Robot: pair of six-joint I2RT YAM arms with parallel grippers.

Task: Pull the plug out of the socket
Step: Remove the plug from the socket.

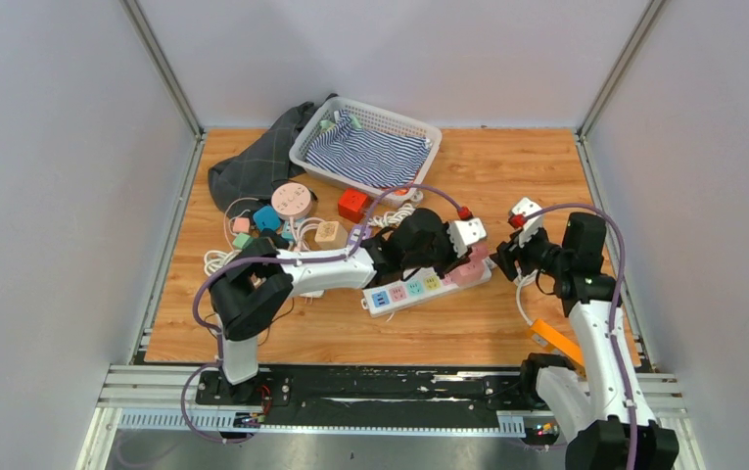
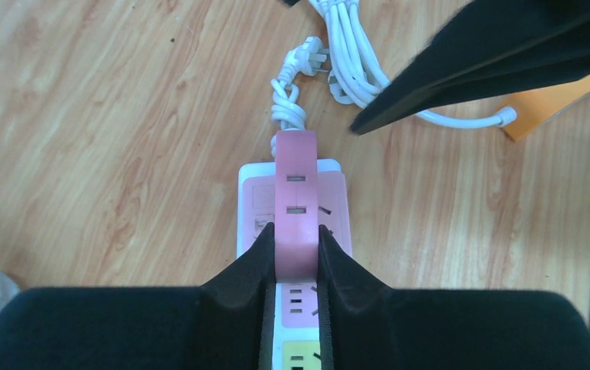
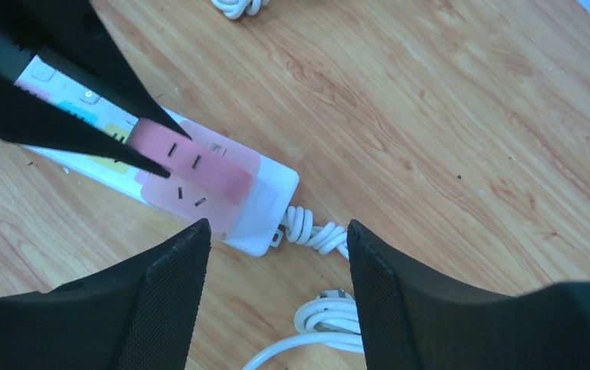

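A white power strip (image 1: 414, 288) with coloured sockets lies on the wooden table. A pink plug block (image 1: 470, 271) sits on its right end. In the left wrist view my left gripper (image 2: 296, 240) is shut on the pink plug (image 2: 296, 185), its fingers pressing both sides above the strip (image 2: 252, 202). In the top view my left gripper (image 1: 453, 259) is over that end. My right gripper (image 1: 504, 257) is open and empty just right of the strip. In the right wrist view my right gripper (image 3: 276, 235) straddles the strip's end (image 3: 272, 196) and its coiled cord, next to the pink plug (image 3: 199, 169).
The strip's white cord (image 3: 326, 316) lies coiled beside the right gripper. An orange object (image 1: 556, 341) lies near the right arm. A white basket (image 1: 427, 130) with striped cloth, a dark cloth (image 1: 257, 162), a red cube (image 1: 353, 204) and several small adapters sit at the back left.
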